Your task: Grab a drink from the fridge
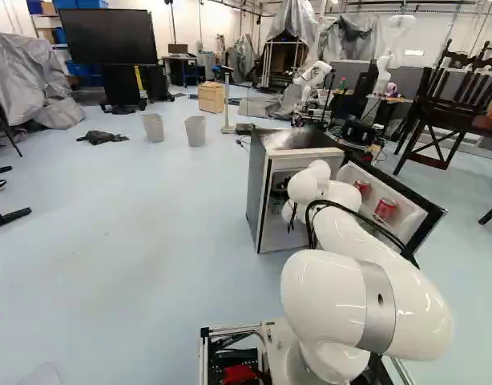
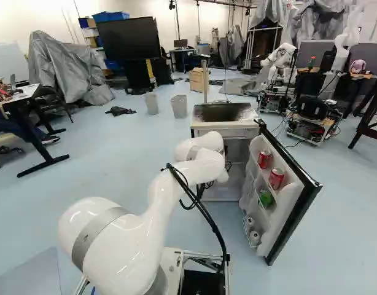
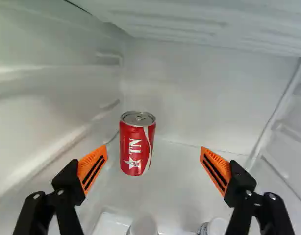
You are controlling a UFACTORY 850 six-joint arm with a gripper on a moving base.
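My gripper shows darkly past the arm's wrist (image 1: 291,215) in the left base view, partly hidden by the arm. In the wrist view the gripper (image 3: 154,155) stands wide open inside the fridge, nothing between its pads. A red can (image 3: 137,143) stands upright on the shelf, ahead of the fingers and closer to one of them, not touching either. The fridge (image 2: 220,130) has its door open; red cans (image 2: 276,178), a green item (image 2: 266,198) and further cans lower down sit in the door racks.
Below the shelf's front edge, white-topped items (image 3: 143,225) show near the fingers. The fridge's side wall (image 3: 37,107) and ceiling (image 3: 214,24) surround the gripper. The open door (image 2: 293,196) stands right of the arm. Two bins (image 1: 195,131) and another robot (image 2: 280,61) are farther back.
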